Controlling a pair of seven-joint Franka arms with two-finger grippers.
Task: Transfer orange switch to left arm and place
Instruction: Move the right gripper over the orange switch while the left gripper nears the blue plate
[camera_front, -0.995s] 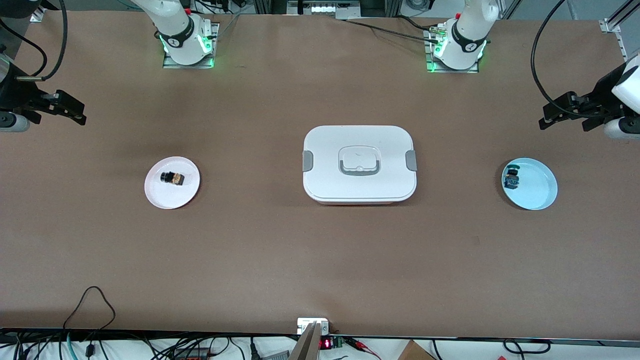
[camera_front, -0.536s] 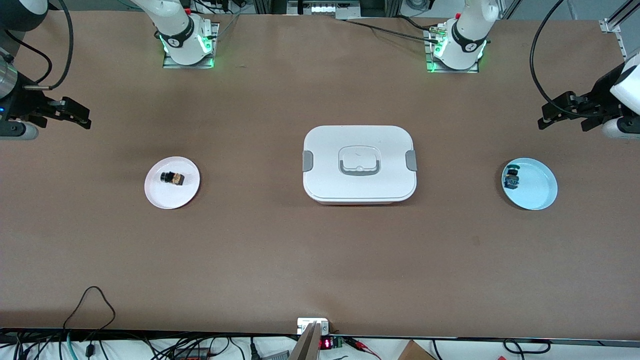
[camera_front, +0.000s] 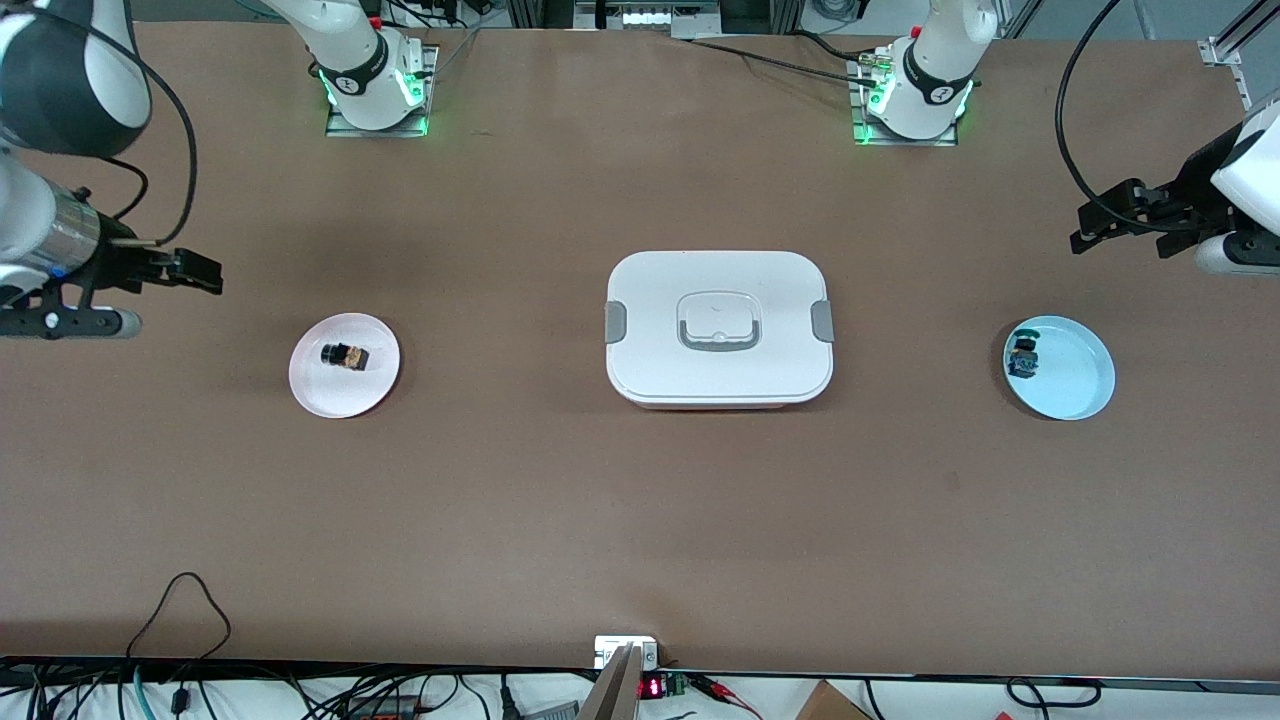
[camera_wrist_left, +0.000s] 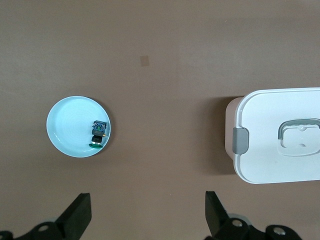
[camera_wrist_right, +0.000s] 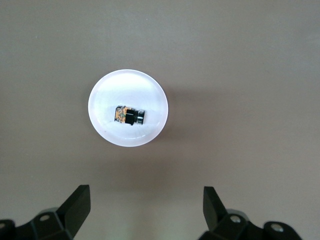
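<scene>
The orange switch (camera_front: 346, 356) lies on a white plate (camera_front: 345, 392) toward the right arm's end of the table; it also shows in the right wrist view (camera_wrist_right: 128, 115) on that plate (camera_wrist_right: 103, 95). My right gripper (camera_front: 205, 277) is open and empty, up in the air over bare table beside the plate. The white box (camera_front: 718, 326) with grey clips stands at the table's middle, and shows in the left wrist view (camera_wrist_left: 280, 137). My left gripper (camera_front: 1088, 235) is open and empty, high over the table beside the light blue plate (camera_front: 1075, 385).
The light blue plate holds a small black part with a blue body (camera_front: 1023, 357), also in the left wrist view (camera_wrist_left: 99, 133). Both arm bases (camera_front: 375, 85) stand along the table's edge farthest from the camera. Cables hang at the near edge.
My right gripper has moved toward the white plate and lower. My left gripper has shifted only slightly. The switch, plates and box have not moved.
</scene>
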